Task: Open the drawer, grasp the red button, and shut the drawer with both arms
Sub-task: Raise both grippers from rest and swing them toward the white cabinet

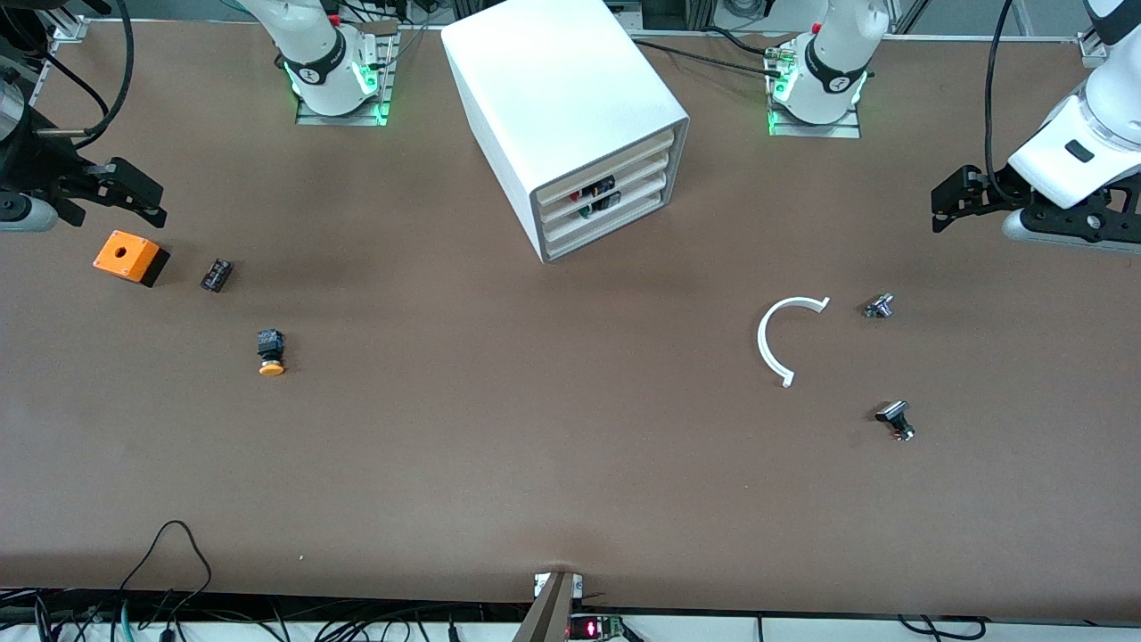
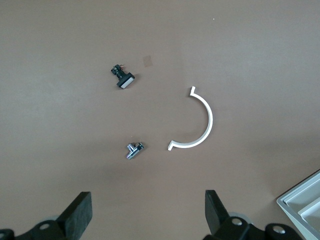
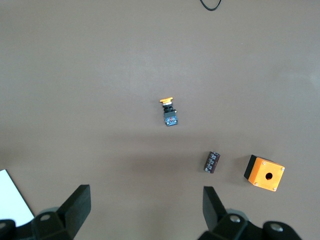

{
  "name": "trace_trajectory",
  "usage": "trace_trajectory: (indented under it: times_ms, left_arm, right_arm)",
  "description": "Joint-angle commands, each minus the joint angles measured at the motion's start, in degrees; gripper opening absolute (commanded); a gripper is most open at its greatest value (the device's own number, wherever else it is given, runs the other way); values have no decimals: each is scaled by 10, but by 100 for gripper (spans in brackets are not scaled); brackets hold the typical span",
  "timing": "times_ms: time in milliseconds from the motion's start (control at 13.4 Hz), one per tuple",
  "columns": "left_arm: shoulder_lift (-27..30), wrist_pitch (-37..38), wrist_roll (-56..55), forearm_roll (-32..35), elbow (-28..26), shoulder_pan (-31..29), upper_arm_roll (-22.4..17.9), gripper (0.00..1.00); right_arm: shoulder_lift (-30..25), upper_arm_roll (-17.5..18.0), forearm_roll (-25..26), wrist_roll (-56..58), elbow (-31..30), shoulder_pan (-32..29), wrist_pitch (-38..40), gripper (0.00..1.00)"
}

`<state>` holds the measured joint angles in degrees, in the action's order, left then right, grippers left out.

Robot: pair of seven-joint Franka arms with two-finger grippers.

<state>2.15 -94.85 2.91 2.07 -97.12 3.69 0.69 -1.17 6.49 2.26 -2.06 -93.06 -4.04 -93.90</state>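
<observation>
The white four-drawer cabinet [image 1: 570, 107] stands between the two arm bases. Its drawer [image 1: 644, 171], second from top, is closed. Through a gap in the drawer's front shows a bit of red and black, which may be the button [image 1: 592, 189]. My left gripper [image 1: 940, 203] hangs open and empty over the table's left-arm end; its own view [image 2: 147, 212] shows bare table between the fingers. My right gripper [image 1: 162, 203] hangs open and empty over the right-arm end, above the orange box; its own view [image 3: 146, 207] shows the same.
At the right-arm end lie an orange box [image 1: 129, 257], a small dark part [image 1: 216, 274] and an orange-yellow capped button [image 1: 270, 352]. At the left-arm end lie a white C-shaped strip [image 1: 774, 337], a small metal part [image 1: 879, 306] and a black white-capped part [image 1: 896, 419].
</observation>
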Motion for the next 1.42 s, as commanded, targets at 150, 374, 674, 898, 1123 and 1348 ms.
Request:
trace_trajectory:
  times_ms: [150, 374, 674, 898, 1123, 1348]
  left_arm:
    - [-1, 13, -2, -8, 12, 0, -1, 99]
    - [-1, 13, -2, -8, 12, 1, -1, 99]
    - [-3, 13, 1, -10, 13, 8, 1, 99]
    - [-23, 22, 1, -50, 12, 14, 8, 99]
    - [-25, 54, 5, -57, 13, 14, 9, 99]
    - [-33, 106, 24, -163, 13, 9, 7, 99]
  right_arm:
    - [8, 4, 0, -7, 3, -3, 12, 99]
    - [5, 4, 3, 9, 0, -3, 14, 99]
    - [10, 6, 3, 24, -4, 7, 23, 99]
    - [37, 6, 0, 27, -4, 7, 34, 99]
    - [73, 6, -2, 14, 2, 11, 23, 99]
    - [103, 6, -9, 14, 2, 18, -25, 99]
